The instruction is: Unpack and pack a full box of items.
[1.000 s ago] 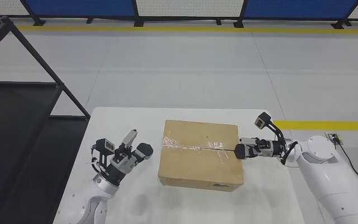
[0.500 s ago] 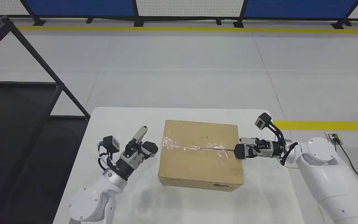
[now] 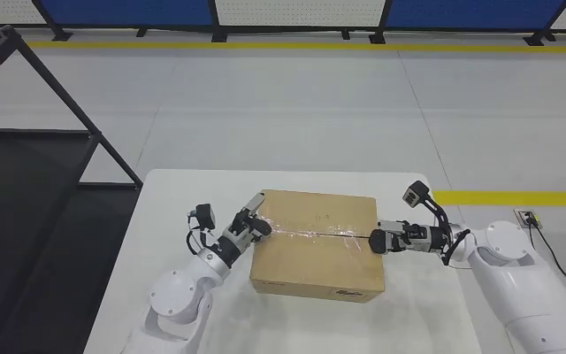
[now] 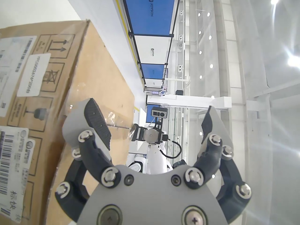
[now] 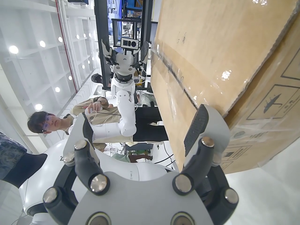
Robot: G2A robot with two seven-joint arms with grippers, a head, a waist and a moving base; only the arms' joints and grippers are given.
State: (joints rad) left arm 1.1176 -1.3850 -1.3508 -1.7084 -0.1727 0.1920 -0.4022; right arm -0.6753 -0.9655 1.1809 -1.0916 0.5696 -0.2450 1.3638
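Table (image 3: pixel 177 190): white, flat top, rounded corners; pale grey floor behind w/ yellow line and blue panels at far edge. Black metal frame (image 3: pixel 53 115) to one side of the table.

Item 1, box (image 3: pixel 318 248): brown corrugated cardboard, rectangular, sits mid-table, top flaps shut. Clear glossy tape (image 3: pixel 309 232) runs along the centre seam end to end, wrinkled, catching glare. The end face towards the left arm (image 4: pixel 77 76) carries white paper labels w/ barcodes plus printed handling symbols. The end face towards the right arm (image 5: pixel 269 108) has more printed symbols under tape.

Item 2, left gripper (image 3: pixel 252 217): grey shell fingers, black linkages, metal screws, black ribbed rubber pads (image 4: pixel 97 120). Fingers spread wide (image 4: pixel 151 108), holding nothing. One pad is close against the box's end at the top edge by the seam; contact cannot be told. The other finger is out in free air.

Item 3, right gripper (image 3: pixel 378 239): same build, pads (image 5: pixel 195 129) black w/ fine grain. Fingers wide apart (image 5: pixel 141 115), nothing held. One finger is at the box's opposite end by the taped seam; the other is off the box.
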